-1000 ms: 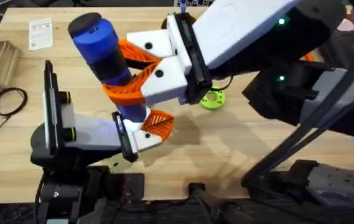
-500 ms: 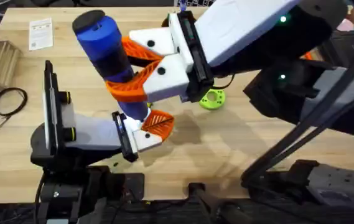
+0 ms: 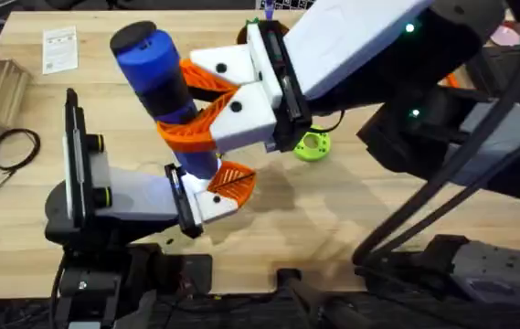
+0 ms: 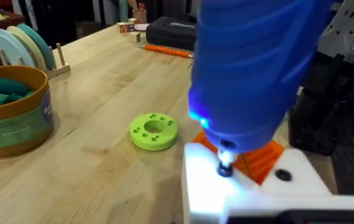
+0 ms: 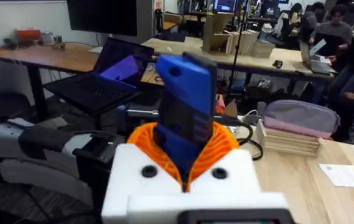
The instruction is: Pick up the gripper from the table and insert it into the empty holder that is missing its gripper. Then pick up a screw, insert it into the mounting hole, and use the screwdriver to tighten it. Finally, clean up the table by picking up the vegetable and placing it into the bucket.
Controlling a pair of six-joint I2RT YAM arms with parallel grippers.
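Screwdriver (image 3: 164, 87) stands clamped in the right gripper's (image 3: 206, 102) jaws, its tip on the screw in the holder (image 3: 212, 199), where the orange gripper (image 3: 232, 177) already sits. Left jaws are shut. Tightening appears underway; the vegetable clean-up on the tabletop (image 3: 333, 201) remains.

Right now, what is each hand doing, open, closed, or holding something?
Right hand: closed on the blue screwdriver, tip down at the holder.
Left hand: closed.
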